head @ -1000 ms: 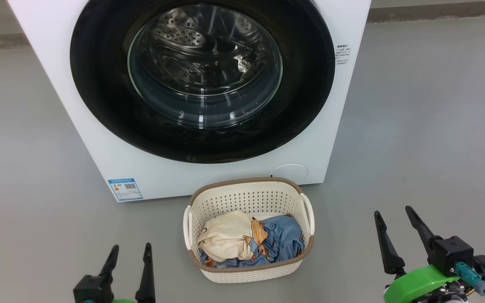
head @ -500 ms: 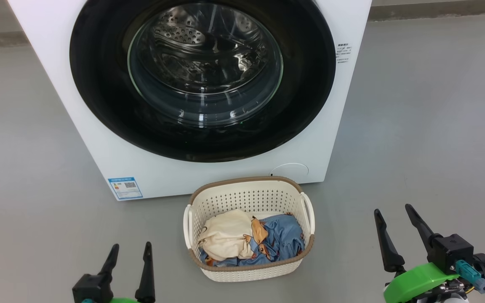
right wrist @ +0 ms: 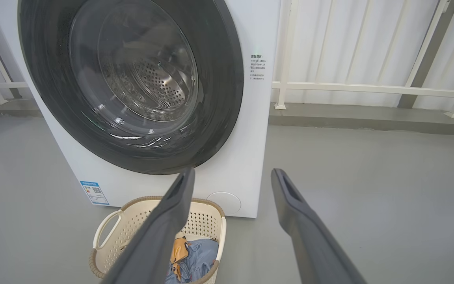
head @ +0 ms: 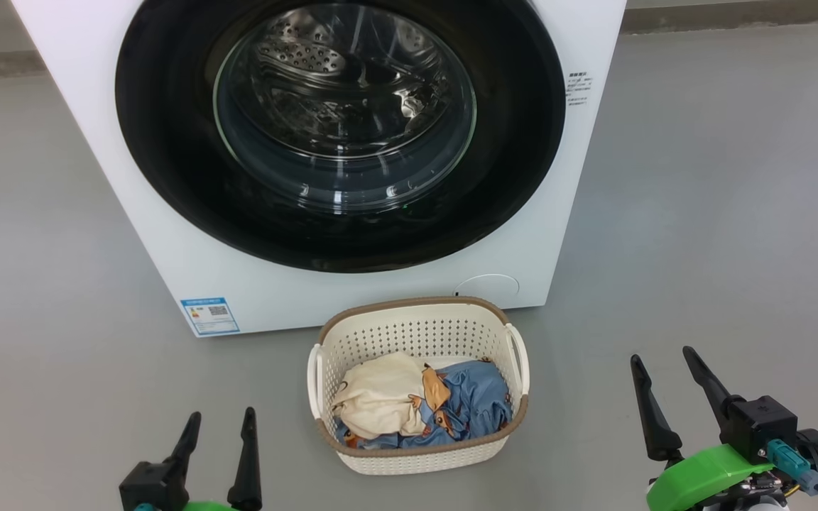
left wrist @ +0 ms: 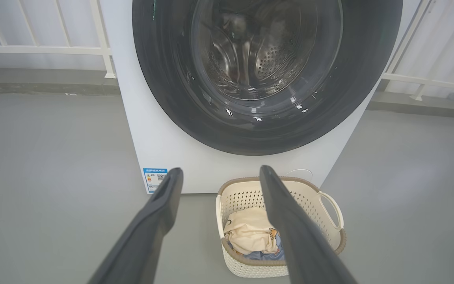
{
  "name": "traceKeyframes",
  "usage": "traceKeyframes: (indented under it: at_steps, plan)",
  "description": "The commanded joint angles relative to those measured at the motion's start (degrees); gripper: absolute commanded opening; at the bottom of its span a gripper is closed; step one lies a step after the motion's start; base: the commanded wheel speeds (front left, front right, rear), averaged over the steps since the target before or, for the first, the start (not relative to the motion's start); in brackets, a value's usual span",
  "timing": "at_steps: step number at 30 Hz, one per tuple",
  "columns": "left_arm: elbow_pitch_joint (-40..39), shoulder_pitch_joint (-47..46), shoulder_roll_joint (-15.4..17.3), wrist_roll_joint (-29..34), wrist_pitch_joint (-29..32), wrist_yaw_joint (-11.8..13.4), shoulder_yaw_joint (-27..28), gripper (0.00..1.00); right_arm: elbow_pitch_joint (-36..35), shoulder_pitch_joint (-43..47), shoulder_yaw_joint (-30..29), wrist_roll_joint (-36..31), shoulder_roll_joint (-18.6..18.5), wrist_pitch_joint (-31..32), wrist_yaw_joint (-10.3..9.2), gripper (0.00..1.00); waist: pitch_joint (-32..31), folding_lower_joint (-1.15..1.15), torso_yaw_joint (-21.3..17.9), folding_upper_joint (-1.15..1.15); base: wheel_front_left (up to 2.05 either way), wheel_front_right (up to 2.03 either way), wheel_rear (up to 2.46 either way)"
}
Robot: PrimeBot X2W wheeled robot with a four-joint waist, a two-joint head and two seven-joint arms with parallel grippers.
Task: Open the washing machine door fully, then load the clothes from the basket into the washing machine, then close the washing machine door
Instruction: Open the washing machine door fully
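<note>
nothing moved: glossy round door (head: 341, 121), perforated basket (head: 416, 333).

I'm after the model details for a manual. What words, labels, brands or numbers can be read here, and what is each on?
Blue label sticker, lower left of the washing machine front: a QR code and print, too small to read.
Small dark print block, on the white front right of the washing machine door: too small to read.
No brand name or number is legible.

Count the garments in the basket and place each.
2: cream garment at the basket's left, blue printed garment at its right and underneath; more may hide below.
</note>
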Motion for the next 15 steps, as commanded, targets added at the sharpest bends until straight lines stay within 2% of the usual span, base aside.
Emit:
traceKeyframes:
  at_steps: [1,7,15]
  plan:
    - [-1.5,-2.4,0.7,0.4,-0.8,-0.1,1.6,1.0,-1.1,-2.4,1.2,0.1,-0.5,-0.7,0.09,1.0,0.0,0.0,0.0,0.0,0.7,0.26,-0.96]
    - [-1.6,-2.5,0.7,0.6,-0.8,-0.1,1.6,1.0,-0.9,-2.4,1.1,0.1,-0.5,-0.7,0.09,1.0,0.0,0.0,0.0,0.0,0.99,0.52,-1.51]
    - [-1.6,-2.5,0.7,0.5,-0.8,0.1,1.6,1.0,-0.6,-2.5,1.0,0.0,-0.5,-0.7,0.09,1.0,-0.1,0.0,0.0,0.0,1.42,0.95,-2.37]
